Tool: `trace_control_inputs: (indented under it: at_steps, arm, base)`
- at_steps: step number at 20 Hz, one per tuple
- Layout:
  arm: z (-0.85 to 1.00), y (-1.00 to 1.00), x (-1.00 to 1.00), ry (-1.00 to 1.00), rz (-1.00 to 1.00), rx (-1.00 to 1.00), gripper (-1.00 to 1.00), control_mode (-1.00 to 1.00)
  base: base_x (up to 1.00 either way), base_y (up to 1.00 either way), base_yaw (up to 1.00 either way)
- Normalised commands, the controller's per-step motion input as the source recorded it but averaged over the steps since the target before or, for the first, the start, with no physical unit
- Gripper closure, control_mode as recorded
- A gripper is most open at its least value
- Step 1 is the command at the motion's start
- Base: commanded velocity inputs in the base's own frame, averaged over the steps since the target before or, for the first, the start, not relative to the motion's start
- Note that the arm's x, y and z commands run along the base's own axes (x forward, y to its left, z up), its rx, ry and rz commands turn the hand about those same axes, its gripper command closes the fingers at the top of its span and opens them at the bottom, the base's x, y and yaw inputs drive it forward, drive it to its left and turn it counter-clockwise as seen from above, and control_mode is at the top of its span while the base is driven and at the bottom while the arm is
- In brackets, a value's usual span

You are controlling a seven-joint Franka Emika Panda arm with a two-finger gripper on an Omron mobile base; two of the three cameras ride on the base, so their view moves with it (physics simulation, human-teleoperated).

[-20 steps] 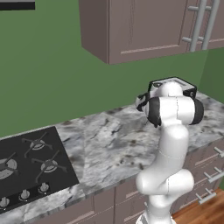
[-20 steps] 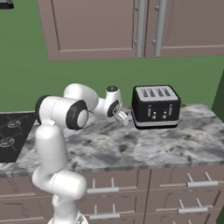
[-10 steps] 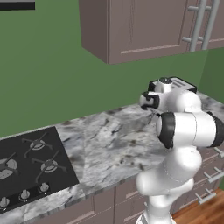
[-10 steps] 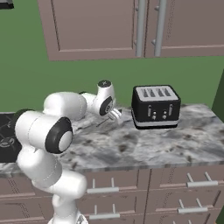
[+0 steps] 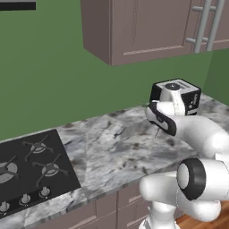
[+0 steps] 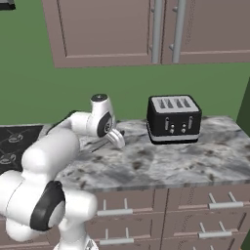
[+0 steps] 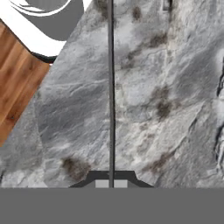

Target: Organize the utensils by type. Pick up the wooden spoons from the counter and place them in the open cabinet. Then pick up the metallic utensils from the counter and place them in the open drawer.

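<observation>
Gripper (image 7: 111, 183) closed on thin dark grey utensil (image 7: 110, 87) held above marbled counter (image 7: 166, 109), hand view shows the grip, right base view shows black toaster (image 6: 174, 118) beside the arm.

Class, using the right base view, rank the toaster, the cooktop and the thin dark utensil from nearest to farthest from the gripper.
1. thin dark utensil: clamped in the shut gripper.
2. toaster: on the counter, to the picture's right.
3. cooktop: at the far left edge.
</observation>
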Motion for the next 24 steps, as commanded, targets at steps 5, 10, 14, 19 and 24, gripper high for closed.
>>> trace_control_inputs:
  at_steps: [5, 10, 14, 19, 24]
  arm:
    - [0.68, 0.39, -0.92, -0.01, 0.0, -0.01, 1.0, -1.0]
    - [0.83, 0.12, -0.99, -0.17, 0.0, 0.0, 1.0, -1.0]
    - [0.89, 0.18, -0.82, -0.35, 0.0, 0.01, 1.0, -1.0]
    - [0.82, 0.27, -0.57, -0.39, 0.0, 0.04, 1.0, -1.0]
    - [0.45, 0.25, 0.0, -0.08, -0.02, 0.06, 1.0, -1.0]
  base:
    - [0.0, 0.0, 0.0]
    - [0.0, 0.0, 0.0]
    - [0.0, 0.0, 0.0]
    - [0.0, 0.0, 0.0]
    - [0.0, 0.0, 0.0]
